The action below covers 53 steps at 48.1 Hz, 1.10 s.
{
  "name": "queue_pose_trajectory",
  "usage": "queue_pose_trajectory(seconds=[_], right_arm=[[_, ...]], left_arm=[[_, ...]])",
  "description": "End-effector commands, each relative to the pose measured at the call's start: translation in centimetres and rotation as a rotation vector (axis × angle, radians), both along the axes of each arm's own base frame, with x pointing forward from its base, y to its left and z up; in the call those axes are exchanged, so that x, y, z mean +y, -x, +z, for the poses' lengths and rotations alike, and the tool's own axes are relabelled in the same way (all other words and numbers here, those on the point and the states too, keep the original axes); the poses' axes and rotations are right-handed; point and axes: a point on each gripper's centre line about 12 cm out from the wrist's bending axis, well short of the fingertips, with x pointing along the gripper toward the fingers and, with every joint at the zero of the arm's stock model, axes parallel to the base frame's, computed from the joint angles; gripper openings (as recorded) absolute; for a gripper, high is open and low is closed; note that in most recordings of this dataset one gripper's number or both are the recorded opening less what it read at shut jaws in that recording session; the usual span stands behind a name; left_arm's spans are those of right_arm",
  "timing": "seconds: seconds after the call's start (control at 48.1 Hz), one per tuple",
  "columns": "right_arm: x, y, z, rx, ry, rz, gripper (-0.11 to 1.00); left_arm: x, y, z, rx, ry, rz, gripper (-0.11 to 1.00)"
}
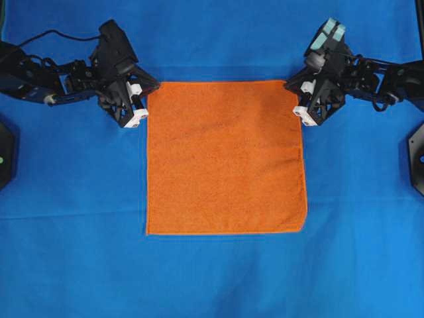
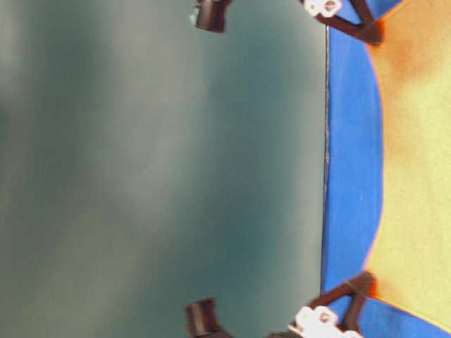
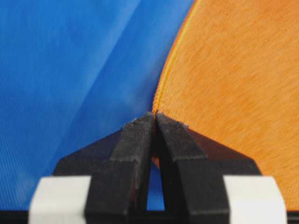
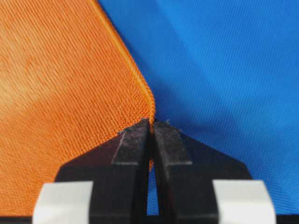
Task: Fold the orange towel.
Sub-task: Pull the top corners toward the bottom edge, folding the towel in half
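The orange towel (image 1: 225,158), a fuzzy square with a thin stitched hem, is lying flat and unfolded between my fingers. Its far corners are sitting pinched at my left fingertips (image 3: 140,135) and right fingertips (image 4: 135,140).

Fuzzy orange towel (image 1: 225,159), matt weave

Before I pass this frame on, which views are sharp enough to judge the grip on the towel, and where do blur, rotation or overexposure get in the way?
Overhead: evenly lit and sharp on the orange towel. Table-level: turned sideways, mostly a blurred grey-green background, towel washed out to yellow. Left wrist: left gripper sharp, shut on the hem; cloth beyond soft. Right wrist: right gripper equally crisp, pinching the hem.
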Motion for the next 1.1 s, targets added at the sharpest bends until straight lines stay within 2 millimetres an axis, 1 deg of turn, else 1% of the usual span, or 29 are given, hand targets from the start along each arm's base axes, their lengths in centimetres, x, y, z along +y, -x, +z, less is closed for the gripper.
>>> queue_pose_trajectory(seconds=[0.0,0.125,0.229,0.374,0.457,0.623,0.831,0.935,1.081], right_arm=[[0.2,-0.3,2.0,-0.054,0.021,0.006,0.00],[1.3,-0.3,3.5,-0.073,0.028,0.040,0.00],[2.7,-0.3,4.7,-0.078,0.023,0.079,0.00],[4.8,0.0,5.9,-0.084,-0.009,0.120,0.00],[6.5,0.3,6.4,-0.097,-0.034,0.155,0.00],[10.0,0.9,6.1,-0.090,-0.098,0.233,0.00],[14.5,0.9,5.6,-0.057,-0.183,0.340,0.00],[16.2,1.1,5.2,-0.040,-0.210,0.380,0.00],[17.6,1.1,4.6,-0.015,-0.237,0.410,0.00]], left_arm=[[-0.4,-0.5,2.6,-0.047,-0.023,-0.020,0.01],[-1.6,-0.1,4.2,-0.040,-0.024,-0.056,0.01],[-3.1,-0.2,5.1,-0.043,-0.022,-0.100,0.01],[-5.7,-0.1,5.9,-0.032,-0.006,-0.175,0.01],[-7.6,0.0,6.1,-0.015,0.003,-0.231,0.01],[-11.7,0.1,6.1,0.016,0.030,-0.351,0.01],[-16.2,0.1,5.7,0.026,0.103,-0.438,0.01],[-17.9,0.1,5.5,0.033,0.143,-0.461,0.01],[-20.0,-0.1,4.1,0.073,0.183,-0.487,0.01]])
